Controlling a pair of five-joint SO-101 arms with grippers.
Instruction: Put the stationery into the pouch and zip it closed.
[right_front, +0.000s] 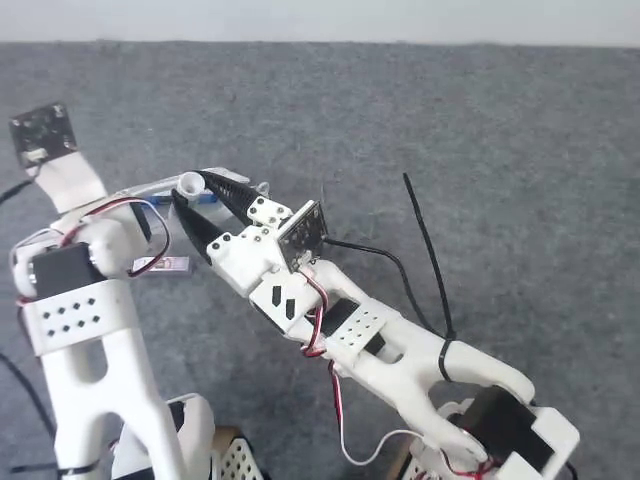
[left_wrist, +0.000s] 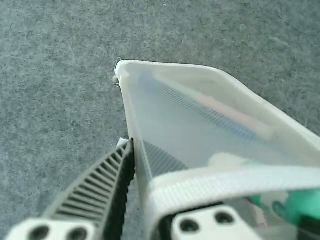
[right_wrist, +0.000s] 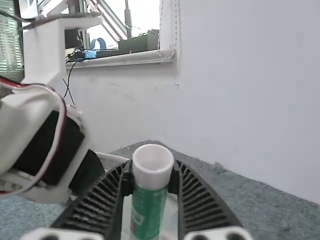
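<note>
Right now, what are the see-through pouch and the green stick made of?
The translucent white mesh pouch looks like soft plastic film showing a fine grid, edged with woven tape. The white-capped green glue stick seems hard, smooth plastic, given its crisp round rim.

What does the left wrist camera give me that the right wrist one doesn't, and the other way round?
Left wrist view: the pouch close up, its rim clamped in the left gripper, with faint coloured shapes showing through its wall.
Right wrist view: the glue stick upright in the right gripper, white cap on, with the left arm beside it.
Both: the grey table and a green body, likely the same glue stick.
</note>
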